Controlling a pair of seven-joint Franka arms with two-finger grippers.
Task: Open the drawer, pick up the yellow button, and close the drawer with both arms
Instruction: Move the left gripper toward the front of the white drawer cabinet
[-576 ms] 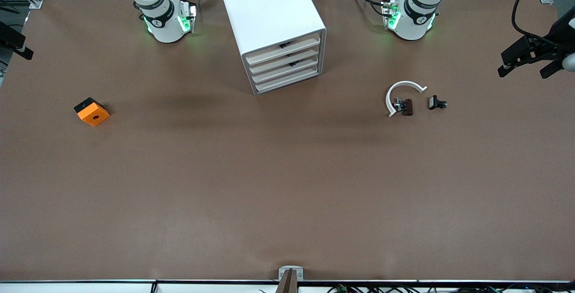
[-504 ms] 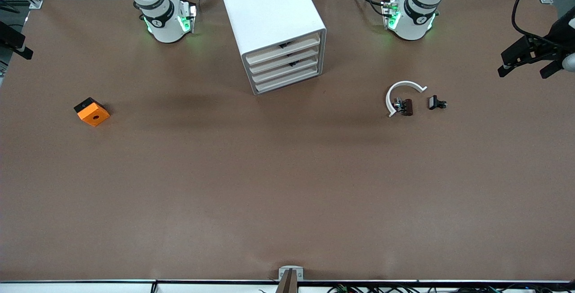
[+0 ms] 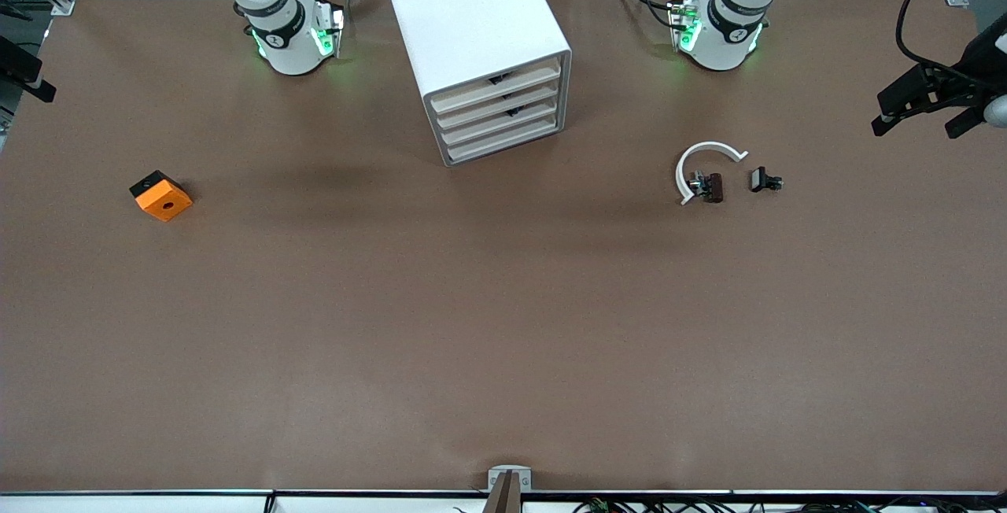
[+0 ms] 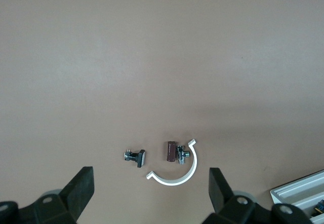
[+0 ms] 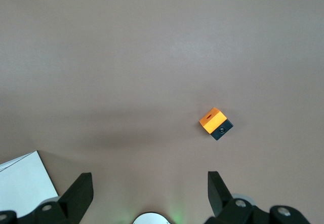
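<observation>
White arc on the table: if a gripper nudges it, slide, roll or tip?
The white arc lies flat on the brown table, so it would probably slide or spin, not roll. It looks thin and open-ended, likely light and slightly springy. A push could drag the dark part beside it.

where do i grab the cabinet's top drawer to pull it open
Probably the upper edge of the top drawer at its cream front, mid-width, where a dark gap shows. Come from in front of the cabinet: the front is a flat strip, no knob visible.
</observation>
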